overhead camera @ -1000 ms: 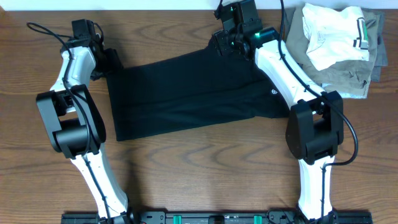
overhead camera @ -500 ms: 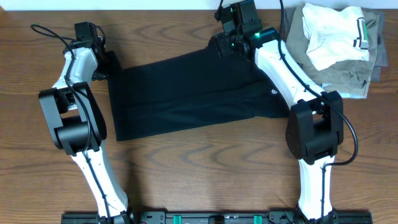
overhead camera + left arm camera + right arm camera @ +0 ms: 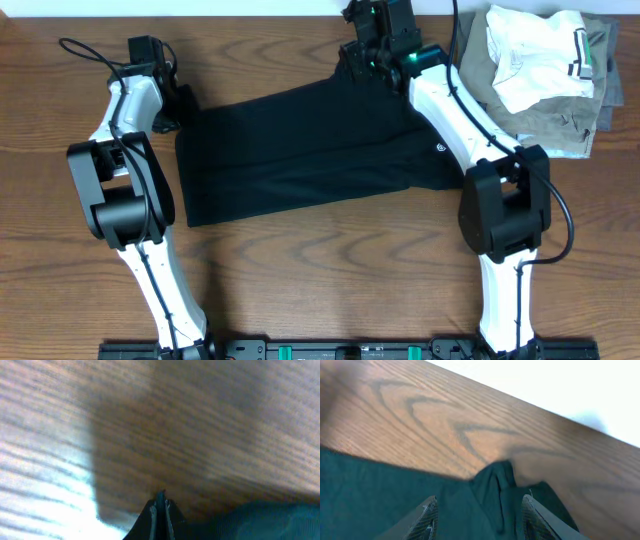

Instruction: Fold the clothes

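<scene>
The clothes (image 3: 300,150) are one black garment lying spread across the middle of the wooden table, with a tiny white logo (image 3: 438,150) near the right end. My left gripper (image 3: 178,100) is at the garment's far left corner. In the left wrist view it (image 3: 161,502) is shut, with a thin dark sliver of fabric between the tips and the cloth (image 3: 260,520) running off to the lower right. My right gripper (image 3: 362,62) is at the far edge. It (image 3: 481,517) stands open, its fingers on either side of a bunched fold of the cloth (image 3: 370,495).
A white folded garment with striped trim (image 3: 535,55) lies on a pile of olive and grey folded garments (image 3: 540,125) at the back right. The right arm (image 3: 460,120) reaches over the black garment's right part. The table's far edge (image 3: 530,402) runs just beyond the right gripper.
My left gripper has closed at the garment's far left corner and shifted slightly right and toward the near edge. My right gripper has narrowed slightly and edged toward the far edge.
</scene>
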### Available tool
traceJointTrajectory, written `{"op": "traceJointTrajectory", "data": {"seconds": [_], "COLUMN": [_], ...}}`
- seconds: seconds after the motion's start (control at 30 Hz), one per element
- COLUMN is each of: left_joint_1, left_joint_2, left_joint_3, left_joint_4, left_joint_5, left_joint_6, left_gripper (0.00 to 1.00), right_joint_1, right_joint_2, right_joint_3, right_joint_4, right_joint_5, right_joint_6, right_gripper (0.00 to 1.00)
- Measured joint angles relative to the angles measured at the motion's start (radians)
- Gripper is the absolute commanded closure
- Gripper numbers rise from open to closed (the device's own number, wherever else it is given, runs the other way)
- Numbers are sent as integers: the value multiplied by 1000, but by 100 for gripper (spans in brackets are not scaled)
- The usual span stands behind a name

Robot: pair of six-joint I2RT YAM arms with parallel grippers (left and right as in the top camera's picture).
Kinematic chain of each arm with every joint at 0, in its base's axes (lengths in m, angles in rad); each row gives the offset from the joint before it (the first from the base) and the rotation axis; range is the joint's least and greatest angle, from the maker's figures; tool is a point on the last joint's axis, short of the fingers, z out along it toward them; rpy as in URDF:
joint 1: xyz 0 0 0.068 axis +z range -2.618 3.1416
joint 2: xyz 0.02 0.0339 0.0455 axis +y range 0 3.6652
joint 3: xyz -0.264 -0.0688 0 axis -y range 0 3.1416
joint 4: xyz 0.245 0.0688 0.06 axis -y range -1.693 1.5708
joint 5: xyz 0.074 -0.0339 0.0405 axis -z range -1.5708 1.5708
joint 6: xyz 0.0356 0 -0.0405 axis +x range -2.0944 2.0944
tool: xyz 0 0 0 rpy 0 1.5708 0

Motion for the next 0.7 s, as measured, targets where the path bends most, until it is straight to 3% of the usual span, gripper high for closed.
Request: {"op": "traceJointTrajectory", "data": {"seconds": [0.37, 0.7], "left_joint_1": [0, 0], "left_joint_2": [-96, -97], "left_joint_3": [0, 0], "left_joint_4": [-88, -102], "left_joint_5": [0, 0], "left_joint_6": [0, 0], "left_gripper": [94, 94], "right_joint_1": [-6, -109], "right_joint_2": [180, 193], "right_joint_3": [0, 0], "right_joint_4": [141, 144], "right_joint_5": [85, 103], "right_joint_6": [59, 137], "right_gripper": [40, 40]}}
